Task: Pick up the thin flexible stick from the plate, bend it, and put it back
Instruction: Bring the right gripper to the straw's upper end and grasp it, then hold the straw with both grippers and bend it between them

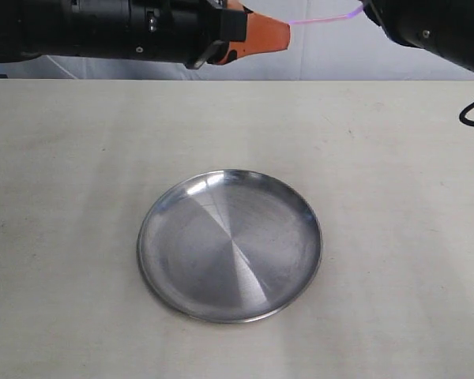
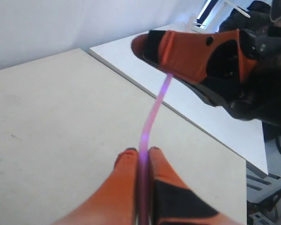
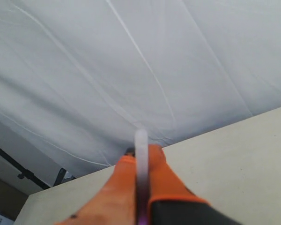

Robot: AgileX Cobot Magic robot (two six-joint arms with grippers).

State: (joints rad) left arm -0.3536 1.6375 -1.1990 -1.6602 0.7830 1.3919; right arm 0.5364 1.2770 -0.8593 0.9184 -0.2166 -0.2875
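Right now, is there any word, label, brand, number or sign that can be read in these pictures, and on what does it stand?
None: no text can be read in any view.
The plate, the thin flexible stick, the left gripper and the right gripper show no print, label or number.

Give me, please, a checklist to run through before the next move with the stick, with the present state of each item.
1. Left gripper shut on stick: ok.
2. Right gripper shut on stick: ok.
3. Stick spans freely between both grippers, touching nothing else: ok.
4. Stick bent: not ok, only a slight curve, no kink.
5. Plate bare for the return: ok.
6. Stick directly above plate: cannot tell.
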